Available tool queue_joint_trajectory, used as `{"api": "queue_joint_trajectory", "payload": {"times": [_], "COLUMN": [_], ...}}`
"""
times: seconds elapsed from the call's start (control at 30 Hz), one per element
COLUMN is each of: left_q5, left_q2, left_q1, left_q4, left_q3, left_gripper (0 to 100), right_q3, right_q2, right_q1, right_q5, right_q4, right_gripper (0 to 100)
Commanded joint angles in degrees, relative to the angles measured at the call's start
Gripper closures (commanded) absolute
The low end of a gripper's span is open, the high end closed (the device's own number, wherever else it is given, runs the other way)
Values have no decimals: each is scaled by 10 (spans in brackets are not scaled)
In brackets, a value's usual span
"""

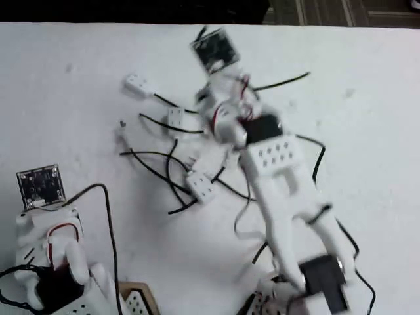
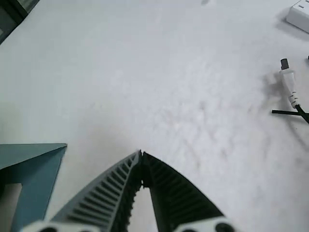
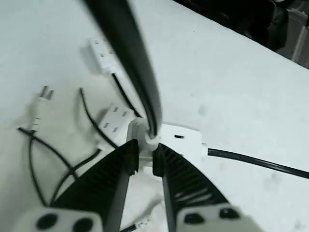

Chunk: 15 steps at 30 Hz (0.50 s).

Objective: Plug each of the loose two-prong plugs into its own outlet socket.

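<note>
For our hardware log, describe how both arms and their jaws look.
Left arm and right arm: white shells, black motors, black cables, red wires. Each wrist carries a square black camera board. Jaws are dark, ribbed, tapered.

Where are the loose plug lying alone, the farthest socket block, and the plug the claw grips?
loose plug [image 2: 288, 81], left wrist view, on its white body.
socket block [image 1: 137, 84], high view, on its top face.
gripped plug [image 3: 136, 131], right wrist view, on its white body at the fingertips.
</note>
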State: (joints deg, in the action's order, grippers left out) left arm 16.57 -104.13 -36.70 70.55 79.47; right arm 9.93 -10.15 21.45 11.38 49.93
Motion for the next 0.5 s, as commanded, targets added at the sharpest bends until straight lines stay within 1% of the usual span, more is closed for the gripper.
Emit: {"api": "queue_joint_trajectory", "payload": {"times": [0.0,0.17,0.33,0.37,0.47], "left_q5": [-14,-11,-11,-11,-11], "left_q2": [-3,-3,-3,-3,-3], "left_q1": [11,50,52,52,52], "left_q4": [-8,-8,-4,-4,-4], "left_q3": [11,33,35,35,35], "left_gripper": [977,977,977,977,977], "right_q3": [-120,-287,-413,-434,-503], "right_q2": [109,299,439,458,486], "right_q1": [-55,-89,-111,-114,-113], "right_q5": [4,4,4,3,-2], "right_q4": [-20,-16,-7,8,95], "right_gripper": [982,982,972,953,840]}}
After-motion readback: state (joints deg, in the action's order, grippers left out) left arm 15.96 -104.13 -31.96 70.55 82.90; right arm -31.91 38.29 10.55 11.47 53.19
